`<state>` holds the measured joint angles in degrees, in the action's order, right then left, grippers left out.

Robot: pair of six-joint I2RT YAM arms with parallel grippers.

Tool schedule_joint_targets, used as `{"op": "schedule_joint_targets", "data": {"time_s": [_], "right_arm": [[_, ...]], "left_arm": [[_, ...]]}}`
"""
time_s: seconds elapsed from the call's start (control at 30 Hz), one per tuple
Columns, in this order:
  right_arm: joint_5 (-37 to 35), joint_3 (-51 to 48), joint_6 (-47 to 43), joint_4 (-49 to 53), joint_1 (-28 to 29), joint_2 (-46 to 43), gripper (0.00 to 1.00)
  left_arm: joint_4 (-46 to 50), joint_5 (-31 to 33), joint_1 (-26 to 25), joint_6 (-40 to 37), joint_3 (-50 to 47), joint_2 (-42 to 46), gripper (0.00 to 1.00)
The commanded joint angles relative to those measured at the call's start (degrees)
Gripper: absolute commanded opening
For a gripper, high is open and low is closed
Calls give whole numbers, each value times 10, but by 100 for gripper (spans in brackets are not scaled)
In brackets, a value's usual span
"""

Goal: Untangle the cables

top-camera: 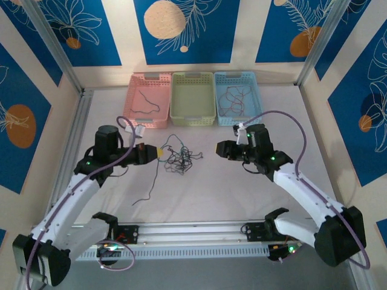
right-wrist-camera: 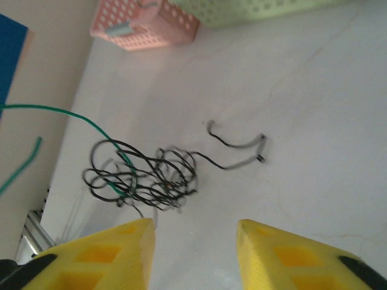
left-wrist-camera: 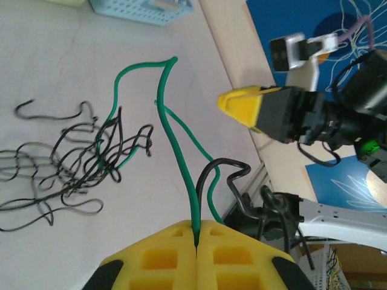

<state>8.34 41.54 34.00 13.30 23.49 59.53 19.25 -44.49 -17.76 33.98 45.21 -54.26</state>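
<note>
Cables (top-camera: 180,158) tangled between left end effector (left-wrist-camera: 196,237), tight on green cable (left-wrist-camera: 176,151), and half-open empty right end effector (right-wrist-camera: 195,226).

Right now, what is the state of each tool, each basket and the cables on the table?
left tool: shut on a green cable.
right tool: open, holds nothing.
tangle of cables: knotted, lying on the table between the tools.
pink basket: holds one dark cable.
green basket: no cable seen inside.
blue basket: holds reddish cables.
</note>
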Motion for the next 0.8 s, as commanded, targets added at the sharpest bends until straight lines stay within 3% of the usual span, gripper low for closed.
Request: {"op": "schedule_joint_targets", "data": {"time_s": [0.0,0.17,0.53,0.6,0.7,0.77], "right_arm": [[31,-22,-10,8,-20,-25,44],[70,-29,1,19,-25,0,44],[89,-11,4,9,27,78,44],[82,-4,2,8,41,90,44],[79,3,6,3,55,103,44],[79,7,7,0,66,109,44]], "left_arm": [[78,98,-7,-45,34,-37,0],[155,218,-8,-98,41,-90,0],[213,247,-10,-152,70,-138,5],[222,250,-9,-161,78,-145,12],[232,256,-10,-171,85,-152,40],[233,260,-9,-175,87,-151,44]]}}
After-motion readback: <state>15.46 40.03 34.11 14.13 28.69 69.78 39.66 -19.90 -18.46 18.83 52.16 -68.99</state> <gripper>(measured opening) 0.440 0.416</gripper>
